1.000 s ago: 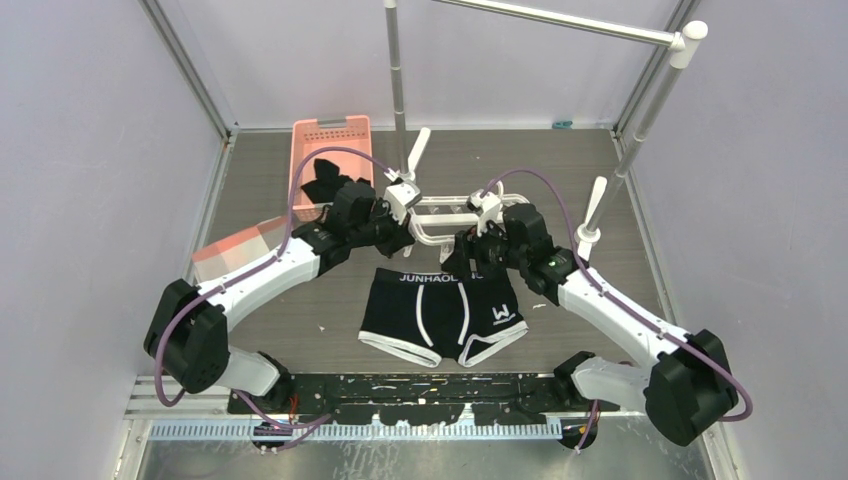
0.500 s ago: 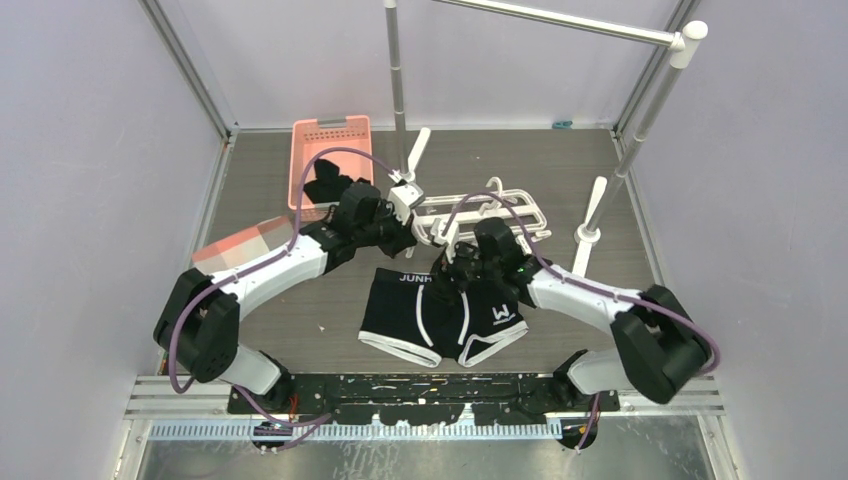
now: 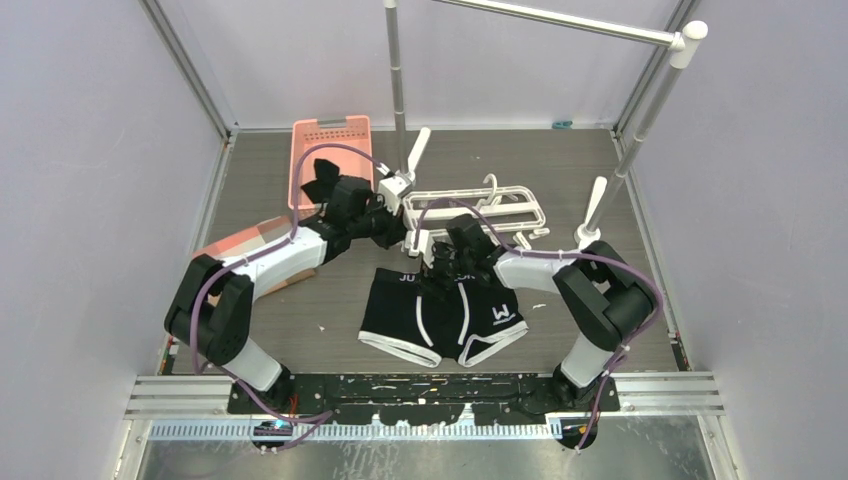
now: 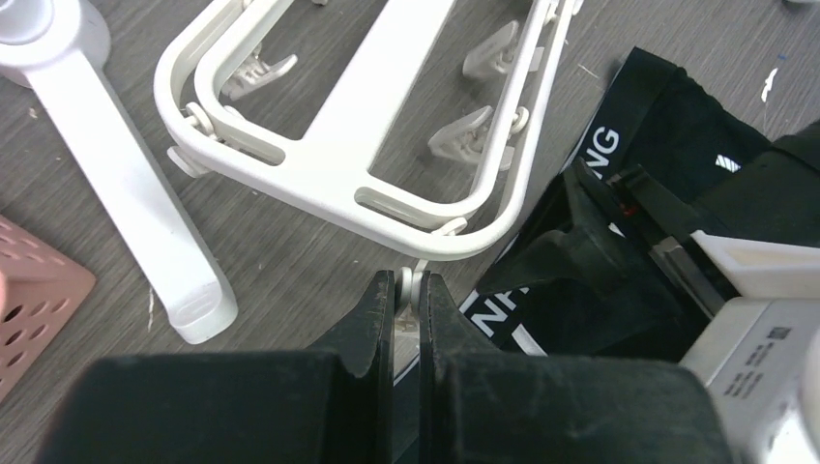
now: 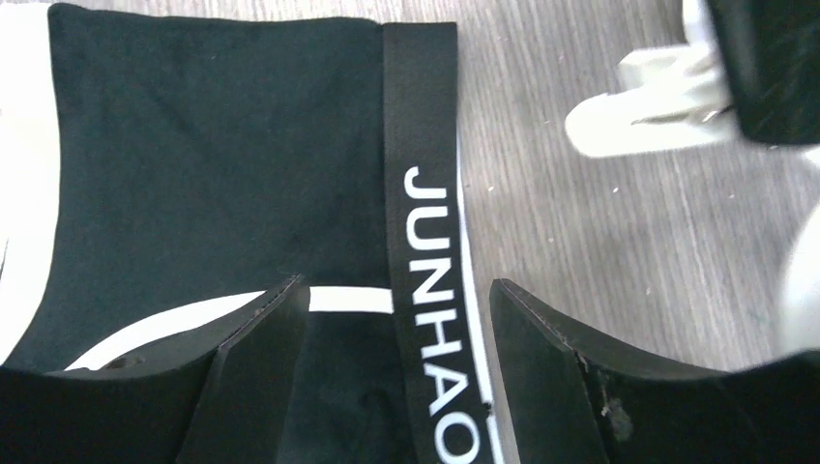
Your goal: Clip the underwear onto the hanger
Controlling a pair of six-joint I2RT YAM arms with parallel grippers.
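Note:
The underwear [image 3: 455, 318] lies flat in front of the arms, black with white piping. Its lettered waistband [image 5: 425, 242] runs between the spread fingers of my open right gripper [image 5: 396, 290], which hovers low over the band's left part [image 3: 437, 272] and holds nothing. The white hanger [image 3: 480, 208] is held up off the table just behind the underwear. My left gripper [image 4: 412, 287] is shut on a small white clip at the near edge of the hanger [image 4: 329, 174]; seen from above, this gripper [image 3: 408, 238] sits at the frame's front left corner.
A pink basket [image 3: 345, 133] holding plain black garments [image 3: 322, 185] stands at the back left. The grey rail stand's pole [image 3: 397, 80] and its white feet [image 3: 415, 150] [image 3: 593, 205] flank the hanger. Grey walls close in both sides.
My right gripper has swung left along the waistband, from its right part to its left part, and stays open. The left gripper has kept its grip on the clip and shifted slightly.

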